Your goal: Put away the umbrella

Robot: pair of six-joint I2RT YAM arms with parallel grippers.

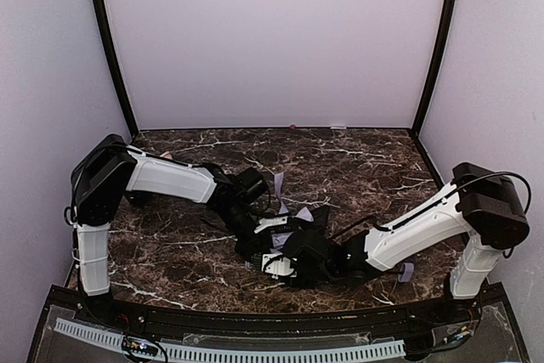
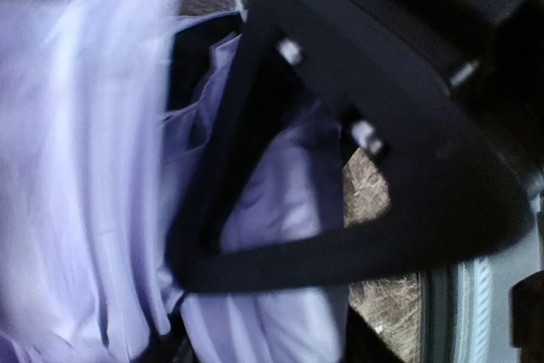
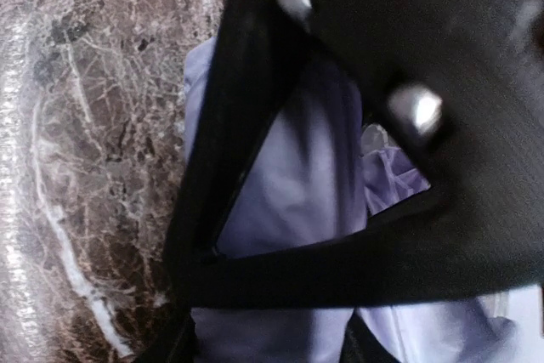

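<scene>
- Left arm (image 1: 170, 178): the shoulder stands at the left edge of the table (image 1: 365, 159). The white upper link runs rightward, the dark elbow bends near centre, and the forearm drops toward the near edge.
- Left gripper (image 1: 282, 230): it is low over the middle of the table, down among the folds of the umbrella (image 1: 308, 214).
  - Its wrist view shows a black triangular finger (image 2: 408, 159) lying across the lavender cloth.
  - The view is blurred. The jaws are partly open; I cannot tell whether they hold anything.
- Right arm (image 1: 416, 227): the shoulder is at the right edge. The white link slopes down and leftward, and the wrist reaches into the centre about level with the left gripper.
- Right gripper (image 1: 289, 265): it is close beside the left one and also down at the umbrella.
  - Its wrist view shows a black finger (image 3: 340, 282) over the pale fabric, with marble to the left.
  - The jaws are partly open; any hold is not discernible.
- Umbrella: it lies collapsed and rumpled on the marble top, at centre and toward the near edge, under both grippers.
  - The top view shows mostly black underside and ribs, with lavender patches.
  - A lavender strip points toward the back beside the left elbow.
  - The lavender canopy (image 2: 85, 176) fills the left wrist view, and its folds (image 3: 306, 176) show behind the finger in the right wrist view.
- Table: dark brown marble pattern with white veins, enclosed by pale walls (image 1: 272, 40).
</scene>
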